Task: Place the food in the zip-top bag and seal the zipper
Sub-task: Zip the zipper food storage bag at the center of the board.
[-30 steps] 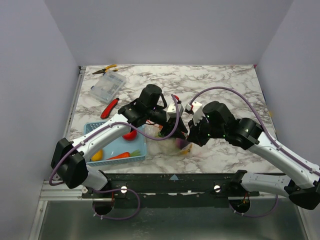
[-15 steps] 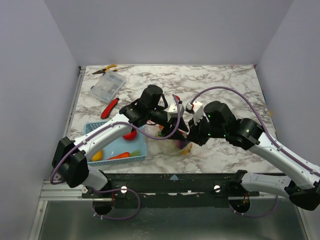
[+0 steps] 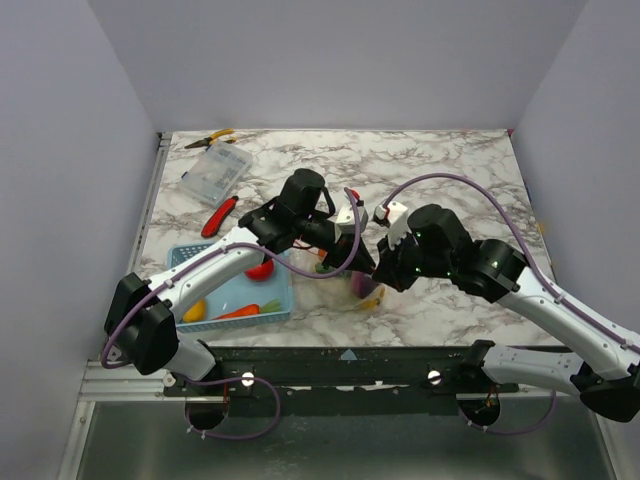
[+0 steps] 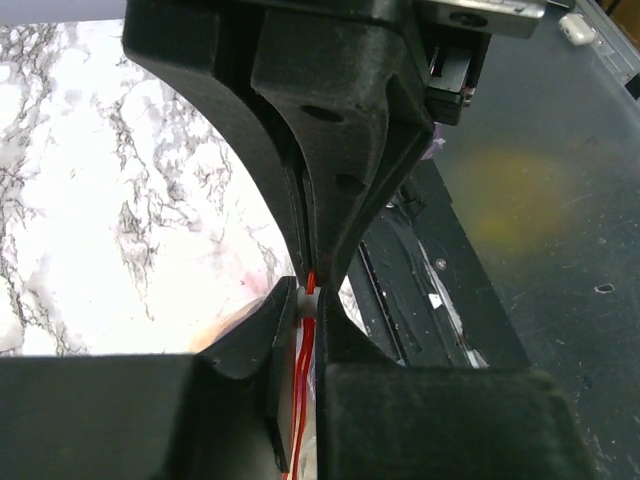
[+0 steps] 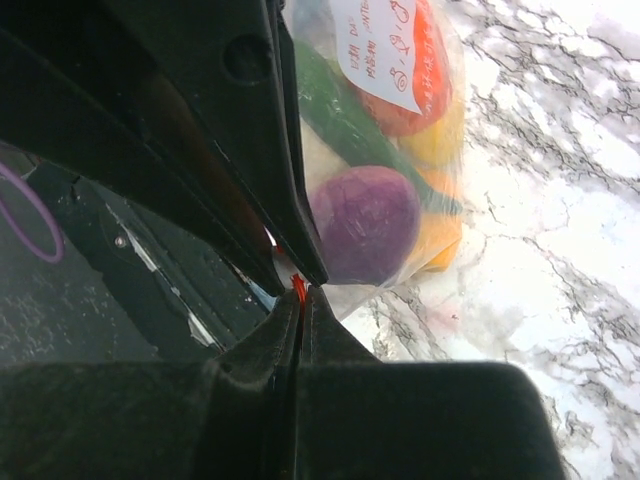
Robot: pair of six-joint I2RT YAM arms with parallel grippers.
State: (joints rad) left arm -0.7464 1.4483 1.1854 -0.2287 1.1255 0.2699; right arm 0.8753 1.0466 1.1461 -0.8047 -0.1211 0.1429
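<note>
- The left gripper (image 4: 310, 290) is narrowed to a pinch. Its two black fingers meet on the thin red-orange zipper (image 4: 299, 372), which runs back from the fingertips toward the palm in the slit between them.
- The right gripper (image 5: 298, 290) is pinched just as tight, and only a speck of the red strip shows at its tips.
- The clear, floppy zip-top bag (image 5: 385, 292) lies beyond the right fingertips, with its body hanging away from the wrist.
- Through the bag's wall show a round purple onion (image 5: 365, 222), a long green piece (image 5: 345, 120), a red tomato (image 5: 425, 80) behind a white label, and a yellow piece (image 5: 442, 140).
- In the top view the two grippers sit just beside each other, nose to nose, with the bag between and below them, so neither arm is nearer.
- The strip's long axis seems to run from one pair of fingertips across to the other. My judgement is that the next move is for one hand to anchor while the other slides outward along that line.
- How much of the mouth is already pressed shut cannot be told, because the fingers hide it.
- Outward of the left gripper, toward its own base, the blue mesh basket (image 3: 197, 262) holds another red tomato (image 3: 260, 271), an orange carrot (image 3: 243, 312) and a yellow piece (image 3: 194, 310). These are not bagged.
</note>
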